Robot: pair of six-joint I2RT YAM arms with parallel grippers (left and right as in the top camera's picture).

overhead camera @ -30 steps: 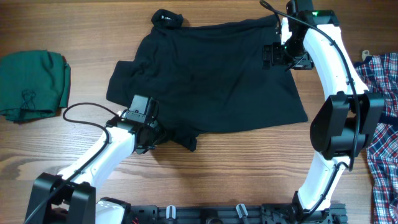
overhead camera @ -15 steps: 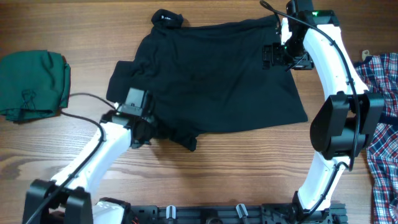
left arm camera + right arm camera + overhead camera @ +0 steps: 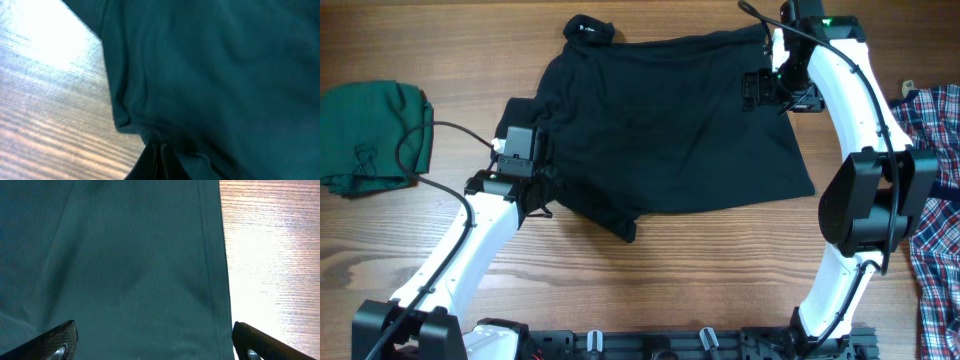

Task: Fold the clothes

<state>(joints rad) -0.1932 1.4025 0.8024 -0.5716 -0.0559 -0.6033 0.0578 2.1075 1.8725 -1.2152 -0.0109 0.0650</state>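
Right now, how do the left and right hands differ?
Left hand is shut, pinching a fold of the shirt; right hand is wide open, gripping nothing. Left hand sits at the shirt's near-left edge; right hand sits over its far-right edge. Both are at the same shirt.

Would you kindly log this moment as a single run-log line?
task: fold clothes | left gripper: shut, pinching black shirt at its edge | right gripper: open over shirt hem | shirt: spread on table
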